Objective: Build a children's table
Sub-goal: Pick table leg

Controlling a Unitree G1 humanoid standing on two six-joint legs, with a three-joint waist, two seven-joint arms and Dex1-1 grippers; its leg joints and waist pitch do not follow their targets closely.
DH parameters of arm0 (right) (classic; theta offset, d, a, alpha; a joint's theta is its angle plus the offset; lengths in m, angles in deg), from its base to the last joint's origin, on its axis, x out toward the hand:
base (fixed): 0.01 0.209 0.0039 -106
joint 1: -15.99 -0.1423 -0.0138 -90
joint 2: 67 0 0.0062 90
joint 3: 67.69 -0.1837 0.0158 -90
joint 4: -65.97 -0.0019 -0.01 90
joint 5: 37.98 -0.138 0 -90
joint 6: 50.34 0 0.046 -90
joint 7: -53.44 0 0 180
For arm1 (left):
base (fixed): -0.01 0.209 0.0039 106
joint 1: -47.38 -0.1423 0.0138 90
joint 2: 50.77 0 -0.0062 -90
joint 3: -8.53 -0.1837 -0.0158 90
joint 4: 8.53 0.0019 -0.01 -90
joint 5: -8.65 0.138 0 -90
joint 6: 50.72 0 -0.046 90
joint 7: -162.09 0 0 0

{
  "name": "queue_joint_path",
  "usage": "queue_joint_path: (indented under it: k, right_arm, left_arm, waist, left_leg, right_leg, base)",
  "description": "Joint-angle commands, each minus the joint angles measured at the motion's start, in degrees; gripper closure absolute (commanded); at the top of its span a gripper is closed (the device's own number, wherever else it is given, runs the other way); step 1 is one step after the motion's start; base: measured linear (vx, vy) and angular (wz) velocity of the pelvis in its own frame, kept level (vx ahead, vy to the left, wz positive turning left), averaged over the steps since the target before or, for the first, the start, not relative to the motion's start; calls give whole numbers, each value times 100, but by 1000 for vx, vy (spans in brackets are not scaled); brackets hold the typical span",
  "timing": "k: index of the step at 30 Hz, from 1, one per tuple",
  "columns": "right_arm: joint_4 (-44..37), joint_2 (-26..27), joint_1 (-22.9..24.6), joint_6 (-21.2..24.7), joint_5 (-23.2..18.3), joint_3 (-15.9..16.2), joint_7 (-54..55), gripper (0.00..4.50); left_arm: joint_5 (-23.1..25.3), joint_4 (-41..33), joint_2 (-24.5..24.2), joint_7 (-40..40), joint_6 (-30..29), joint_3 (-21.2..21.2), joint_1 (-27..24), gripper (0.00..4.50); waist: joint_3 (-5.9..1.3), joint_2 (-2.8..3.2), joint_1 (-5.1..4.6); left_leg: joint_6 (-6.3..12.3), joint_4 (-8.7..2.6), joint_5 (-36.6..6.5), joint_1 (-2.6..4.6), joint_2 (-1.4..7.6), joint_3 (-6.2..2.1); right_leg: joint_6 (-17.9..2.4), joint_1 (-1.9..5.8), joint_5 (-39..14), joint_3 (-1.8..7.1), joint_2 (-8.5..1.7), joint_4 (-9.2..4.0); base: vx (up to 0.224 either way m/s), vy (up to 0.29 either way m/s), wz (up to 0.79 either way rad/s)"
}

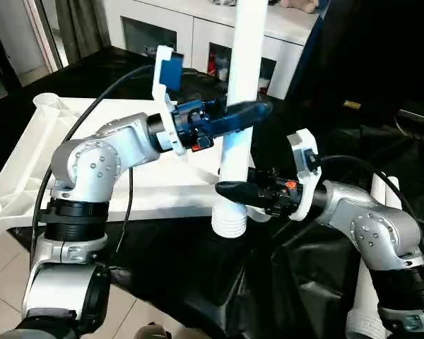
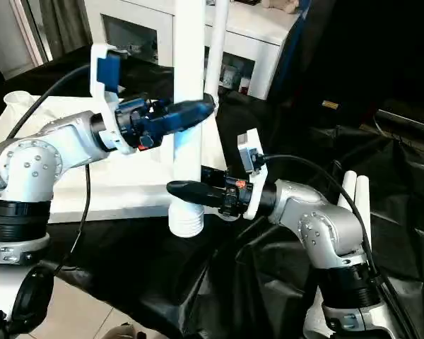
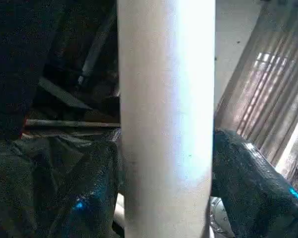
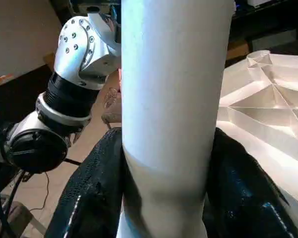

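Note:
The white table top (image 1: 28,169) lies upside down on the left, ribbed underside up, with a round socket (image 1: 48,103) at its far corner. One long white leg (image 1: 244,63) stands upright at the top's near right corner. Its ribbed lower end (image 1: 230,224) shows just in front of that corner, and I cannot tell whether it sits in a socket. My left gripper (image 1: 249,113) is shut on the leg higher up. My right gripper (image 1: 230,189) is shut on it lower down, just above the ribbed end. In the right wrist view the black fingers (image 4: 92,198) press both sides of the leg (image 4: 171,99).
Two more white legs (image 2: 353,191) lie on the black cloth (image 1: 198,282) at the right. Another white tube (image 2: 215,49) rises behind the held leg. A white cabinet with glass doors (image 1: 198,35) stands at the back. Tiled floor (image 1: 0,261) shows at the lower left.

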Motion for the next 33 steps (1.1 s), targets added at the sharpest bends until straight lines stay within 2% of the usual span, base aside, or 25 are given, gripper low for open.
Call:
queue_joint_path:
  k: [1, 3, 4, 7, 9, 11, 12, 13, 14, 15, 16, 21, 24, 26, 28, 30, 33]
  right_arm:
    - [22, -36, -75, -36, -12, -75, 37, 263]
    - [21, -33, -77, -66, 21, -71, 48, 263]
    - [26, -38, -80, -131, 99, -52, 87, 263]
    - [82, -24, -113, -150, 150, -45, 143, 263]
    - [137, 35, -168, -157, 195, -69, 284, 207]
    - [147, 56, -184, -164, 215, -77, 345, 184]
    - [120, 61, -205, -342, 548, 84, 566, 172]
    - [123, 68, -213, -406, 668, 136, 652, 160]
    - [131, 83, -232, -545, 931, 254, 839, 160]
    - [131, 83, -232, -545, 931, 254, 839, 151]
    - [219, 217, -292, -715, 1308, 401, 1251, 151]
    - [457, 675, -399, -769, 1678, 492, 2129, 151]
    - [628, 858, -432, -818, 1837, 493, 2500, 151]
    - [786, 1009, -475, -789, 1891, 404, 2812, 151]
    - [897, 1132, -497, -838, 1978, 367, 2978, 151]
    - [921, 1193, -495, -865, 2026, 355, 3032, 178]
    - [917, 1291, -507, -854, 1977, 309, 3070, 188]
  left_arm:
    - [-48, 0, 44, 41, 3, 15, 114, 190]
    - [-7, 61, 73, 167, 46, 55, 134, 195]
    - [36, 95, 77, 210, 86, 52, 138, 226]
    - [110, 196, 112, 360, 163, 91, 166, 240]
    - [219, 251, 172, 525, 255, 143, 196, 258]
    - [259, 258, 189, 578, 286, 151, 204, 266]
    - [506, 179, 211, 736, 501, 57, 202, 267]
    - [566, 155, 215, 778, 545, 28, 201, 269]
    - [688, 104, 220, 861, 634, -34, 202, 269]
    - [688, 104, 220, 861, 634, -34, 202, 269]
    - [1049, 37, 237, 1188, 821, -223, 231, 269]
    - [1729, -65, 299, 1855, 1077, -593, 315, 269]
    - [1681, -228, 450, 2121, 940, -510, 354, 269]
    - [1664, -318, 501, 2170, 893, -496, 366, 269]
    - [1749, -365, 514, 2204, 919, -529, 351, 269]
    - [1785, -374, 524, 2245, 950, -536, 329, 269]
    - [1853, -337, 512, 2337, 1007, -523, 302, 269]
  waist:
    - [-424, 25, -12]
    - [-428, 6, -10]
    - [-425, 8, -8]
    - [-428, 6, -9]
    - [-431, 8, -6]
    - [-431, 4, -9]
    - [-434, 4, -7]
    - [-432, 7, -5]
    - [-430, 37, -16]
    - [-427, 28, -25]
    - [-430, 24, -22]
    - [-433, 41, -55]
    - [-436, 53, -66]
    - [-432, 25, -68]
    - [-425, 38, -75]
    - [-422, 32, -88]
    - [-425, 30, -118]
  left_leg:
    - [-70, -427, -313, 75, 400, -134]
    - [-56, -421, -262, 64, 399, -135]
    - [-48, -421, -250, 58, 395, -134]
    - [-50, -420, -237, 65, 393, -132]
    - [-40, -418, -231, 58, 391, -131]
    - [-58, -418, -220, 60, 395, -136]
    - [-48, -416, -221, 64, 393, -134]
    - [-55, -422, -191, 64, 405, -141]
    - [-101, -422, -183, 65, 396, -142]
    - [-121, -428, -181, 70, 403, -145]
    - [-136, -431, -210, 66, 406, -146]
    - [-209, -446, -268, 80, 411, -151]
    - [-249, -445, -267, 76, 412, -147]
    - [-248, -444, -269, 77, 405, -136]
    - [-243, -450, -305, 73, 396, -136]
    - [-258, -455, -340, 69, 396, -139]
    - [-251, -458, -365, 68, 394, -144]
  right_leg:
    - [-954, 328, -1136, 341, -591, -364]
    - [-975, 336, -1033, 341, -592, -346]
    - [-966, 337, -1040, 341, -596, -354]
    - [-950, 332, -1063, 342, -587, -353]
    - [-965, 339, -1053, 341, -596, -357]
    - [-941, 337, -1038, 340, -592, -350]
    - [-944, 341, -1024, 341, -597, -351]
    - [-934, 334, -1015, 341, -601, -354]
    - [-898, 327, -997, 338, -585, -351]
    - [-872, 322, -1001, 340, -586, -357]
    - [-853, 332, -993, 347, -597, -352]
    - [-823, 321, -994, 352, -590, -349]
    - [-950, 323, -773, 354, -597, -317]
    - [-982, 328, -701, 354, -584, -320]
    - [-948, 324, -763, 357, -583, -323]
    - [-873, 334, -843, 360, -585, -329]
    - [-839, 335, -864, 357, -586, -331]
  base:
    - [0, 0, 0]
    - [0, 0, 0]
    - [0, 0, 0]
    - [0, 0, 0]
    - [0, 0, 0]
    - [0, 0, 0]
    - [0, 0, 0]
    - [0, 0, 0]
    - [0, 0, 0]
    - [0, 0, 0]
    - [0, 0, 0]
    - [0, 0, 0]
    - [0, 0, 0]
    - [0, 0, 0]
    - [0, 0, 0]
    - [0, 0, 0]
    - [0, 0, 0]
